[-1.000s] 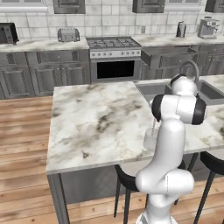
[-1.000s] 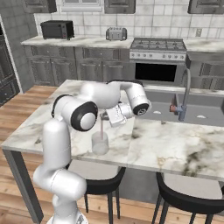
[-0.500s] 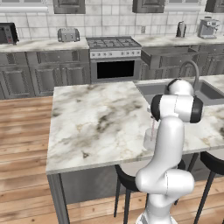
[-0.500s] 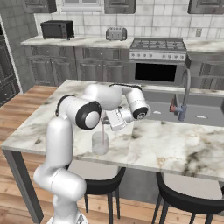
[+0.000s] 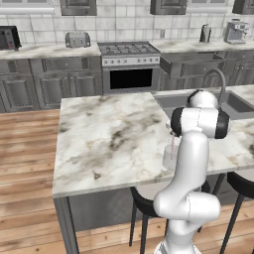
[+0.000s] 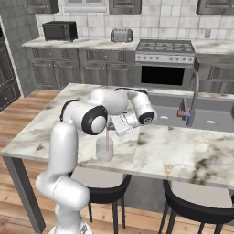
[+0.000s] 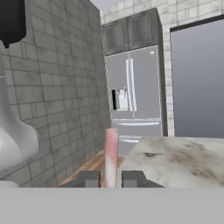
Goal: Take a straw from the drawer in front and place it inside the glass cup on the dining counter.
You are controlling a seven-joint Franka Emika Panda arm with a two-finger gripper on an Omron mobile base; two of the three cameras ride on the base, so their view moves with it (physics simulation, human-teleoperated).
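Note:
The glass cup [image 6: 104, 150] stands near the front edge of the dining counter [image 6: 173, 151], and appears again as the glass cup [image 5: 169, 158] beside the arm. My gripper [image 6: 112, 126] hovers just above it, slightly open around the pinkish-red straw [image 6: 107, 138], which hangs upright with its lower end inside the cup. The left base view has the straw [image 5: 172, 147] partly behind the arm. In the hand view the straw [image 7: 111, 154] rises between the two fingertips [image 7: 90, 178] of my gripper [image 7: 111, 179]. The dark grey drawer [image 5: 191, 63] stands pulled out to the right of the stove.
A sink with a curved faucet [image 6: 191, 103] is set into the counter's far right. Black stools [image 6: 196, 211] sit under the front edge. A stove [image 5: 130, 69], toaster [image 5: 77, 38] and microwave [image 6: 60, 30] line the back worktop. A fridge [image 7: 133, 98] faces the hand camera.
The arm's elbow has shifted slightly. The gripper is slightly open around the straw over the cup, hardly moved.

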